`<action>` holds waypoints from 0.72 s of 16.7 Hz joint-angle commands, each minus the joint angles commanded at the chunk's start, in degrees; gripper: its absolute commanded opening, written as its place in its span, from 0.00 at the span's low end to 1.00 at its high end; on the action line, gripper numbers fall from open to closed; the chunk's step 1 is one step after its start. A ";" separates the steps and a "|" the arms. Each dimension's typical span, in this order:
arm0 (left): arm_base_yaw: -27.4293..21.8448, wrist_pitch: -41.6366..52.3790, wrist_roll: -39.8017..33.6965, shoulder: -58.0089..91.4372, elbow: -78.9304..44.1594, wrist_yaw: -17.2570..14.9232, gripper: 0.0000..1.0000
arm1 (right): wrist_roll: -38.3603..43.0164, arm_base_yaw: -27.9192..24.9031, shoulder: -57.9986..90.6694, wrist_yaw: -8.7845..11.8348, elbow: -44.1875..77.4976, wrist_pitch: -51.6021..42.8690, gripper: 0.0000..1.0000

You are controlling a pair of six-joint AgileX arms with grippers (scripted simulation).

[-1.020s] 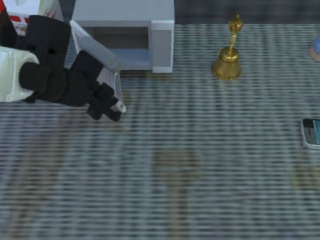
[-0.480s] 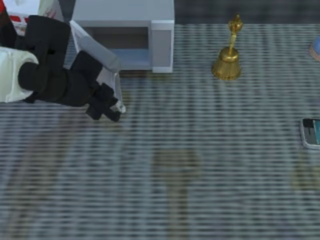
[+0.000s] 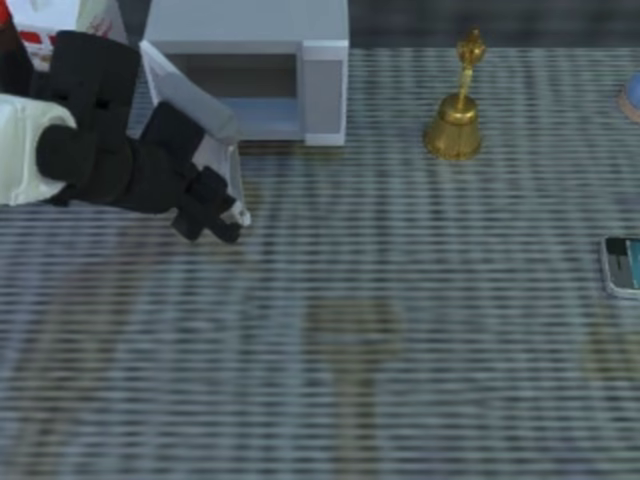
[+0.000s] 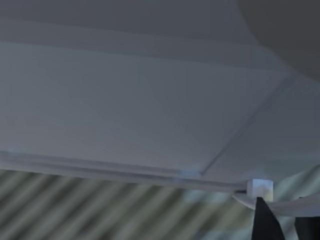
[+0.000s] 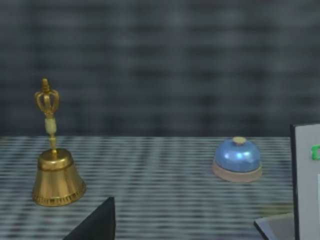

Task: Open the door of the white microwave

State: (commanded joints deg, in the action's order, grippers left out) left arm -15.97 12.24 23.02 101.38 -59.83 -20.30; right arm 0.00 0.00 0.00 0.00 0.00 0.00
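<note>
The left gripper (image 3: 228, 218) is pinching the handle (image 3: 238, 213) of the door (image 3: 190, 100), which is swinging out toward the tabletop's left front from the white microwave (image 3: 250, 60) sitting at the tabletop's back edge, left of a gold bell (image 3: 455, 110).

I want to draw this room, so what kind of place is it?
Probably a computer-made practice table, not a real kitchen. A toy-like white microwave with its door swung open sits at the back of a striped table, beside a gold bell. The left hand is at the door's edge.
</note>
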 joint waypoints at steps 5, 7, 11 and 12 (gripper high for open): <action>-0.37 0.04 -0.24 0.00 0.20 -0.37 0.00 | 0.00 0.00 0.00 0.00 0.00 0.00 1.00; -0.02 0.42 0.42 0.07 0.25 -0.73 0.00 | 0.00 0.00 0.00 0.00 0.00 0.00 1.00; 1.27 1.32 3.29 -0.27 -0.08 -2.34 0.00 | 0.00 0.00 0.00 0.00 0.00 0.00 1.00; 1.66 1.67 4.09 -0.28 -0.06 -2.76 0.00 | 0.00 0.00 0.00 0.00 0.00 0.00 1.00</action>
State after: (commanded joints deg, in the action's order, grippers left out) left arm -14.31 13.92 27.10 101.10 -59.89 -23.07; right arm 0.00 0.00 0.00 0.00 0.00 0.00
